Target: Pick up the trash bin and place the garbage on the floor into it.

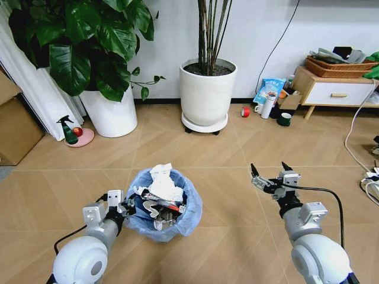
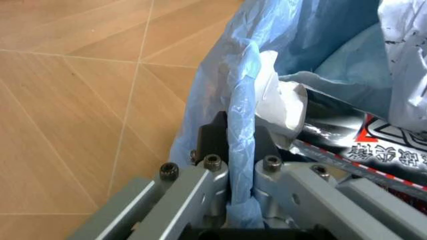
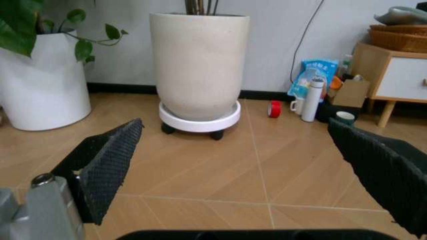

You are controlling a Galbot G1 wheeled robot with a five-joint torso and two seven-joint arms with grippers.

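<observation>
At the far left of the head view a small green spray bottle stood on a pink round dish, beside a big white pot holding a broad-leaved dark green plant. Lower down, the left gripper reached from the robot's left arm to the small round dark trash bin lined with a crinkly light-blue plastic bag. In the left wrist view its dark fingertips were clamped on the folded blue bag at the rim — a pinch on the bin's near-left edge. The bin sat on the tan wood-look chevron-tiled floor, right in front of the robot and between its two arms. Inside it lay the garbage: a crumpled white tissue on top, and a red, black and silvery printed wrapper across the middle, touching the bag near the clamped rim.

Behind the bin stood a tall white cylindrical planter on a wheeled white saucer. To the right of the bin, well apart from it, the right gripper hovered over bare tiles with its black textured fingers spread wide — gripping nothing. Farther right, near the wall, a red tape roll, a white bottle and a dark green mug stood beside a pale wooden cabinet with a white drawer.
</observation>
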